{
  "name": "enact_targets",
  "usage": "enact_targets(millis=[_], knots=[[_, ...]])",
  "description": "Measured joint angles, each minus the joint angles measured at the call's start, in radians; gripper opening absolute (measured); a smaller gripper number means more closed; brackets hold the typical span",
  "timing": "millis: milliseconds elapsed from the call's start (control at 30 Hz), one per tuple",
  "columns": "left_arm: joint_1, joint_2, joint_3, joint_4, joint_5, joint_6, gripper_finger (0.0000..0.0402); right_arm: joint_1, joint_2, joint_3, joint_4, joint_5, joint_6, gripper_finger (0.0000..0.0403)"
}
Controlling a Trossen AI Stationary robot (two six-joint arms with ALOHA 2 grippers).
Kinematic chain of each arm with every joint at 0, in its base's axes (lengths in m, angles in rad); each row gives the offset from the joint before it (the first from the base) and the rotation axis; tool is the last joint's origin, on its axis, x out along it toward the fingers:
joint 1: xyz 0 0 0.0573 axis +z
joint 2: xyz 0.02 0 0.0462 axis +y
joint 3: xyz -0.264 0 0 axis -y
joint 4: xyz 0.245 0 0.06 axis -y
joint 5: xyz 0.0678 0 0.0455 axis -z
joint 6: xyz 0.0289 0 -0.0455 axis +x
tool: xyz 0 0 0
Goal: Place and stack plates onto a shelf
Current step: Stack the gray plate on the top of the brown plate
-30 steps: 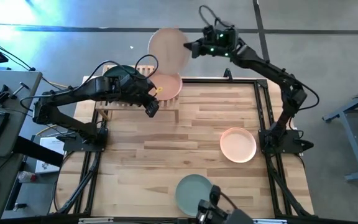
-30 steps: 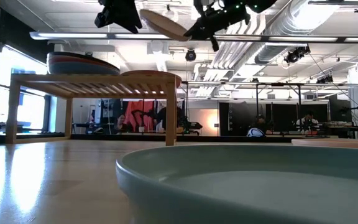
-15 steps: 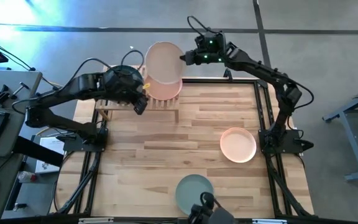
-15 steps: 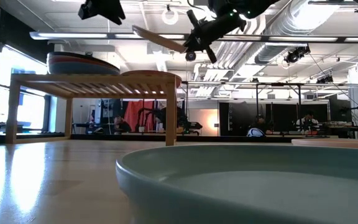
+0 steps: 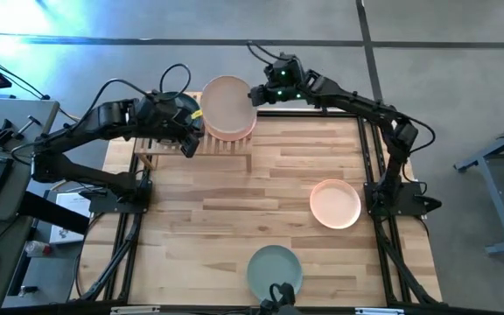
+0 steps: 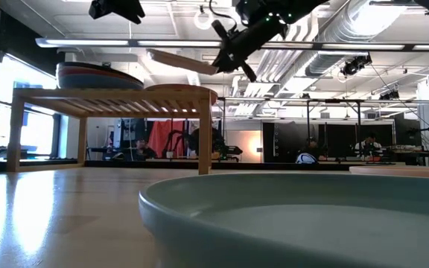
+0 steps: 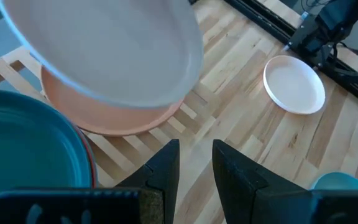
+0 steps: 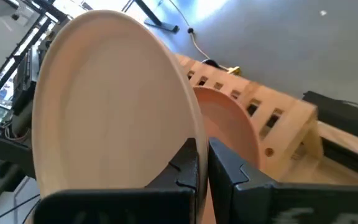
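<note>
High view: your right hand [image 5: 254, 93] is clamped on the rim of a round beige matte plate [image 5: 227, 107], and over the last second it has swung that plate in from beyond the table's far edge to sit above the right half of the low light-wood slatted shelf [image 5: 151, 160]. It hangs over the peach-pink plate [image 5: 233, 134] already lying there. In the low view the carried plate [image 6: 179, 61] is tilted, free edge higher, and clear of the peach-pink plate [image 6: 181, 88] beneath, so it's not stacked yet. The left hand [image 5: 187, 143] has pulled back toward the shelf's left half; its fingers stand a little apart and empty, above the stack topped by a dark teal plate [image 7: 23, 155]. That means you've got the plate lined up; judging by the tilt, you'll want to level it and lower before letting go, or it may slide off the plate below. Still on the wooden table [image 5: 234, 227] to collect: a second peach-pink plate [image 5: 335, 203] near the right arm's base, and a sage green plate [image 5: 274, 269] at the near edge.
</note>
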State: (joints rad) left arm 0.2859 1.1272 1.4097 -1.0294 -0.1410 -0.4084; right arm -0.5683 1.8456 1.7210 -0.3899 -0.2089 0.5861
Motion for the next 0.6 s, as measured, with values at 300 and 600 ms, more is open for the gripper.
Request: enact_targets(millis=[300, 600], knots=[[-0.001, 0.000, 0.000, -0.034, 0.002, -0.005, 0.0086, 0.027, 0.021, 0.000, -0.075, 0.087, -0.008, 0.0000], [-0.001, 0.000, 0.000, -0.040, 0.005, -0.001, 0.0085, 0.027, 0.044, 0.000, -0.072, 0.101, -0.010, 0.0000]])
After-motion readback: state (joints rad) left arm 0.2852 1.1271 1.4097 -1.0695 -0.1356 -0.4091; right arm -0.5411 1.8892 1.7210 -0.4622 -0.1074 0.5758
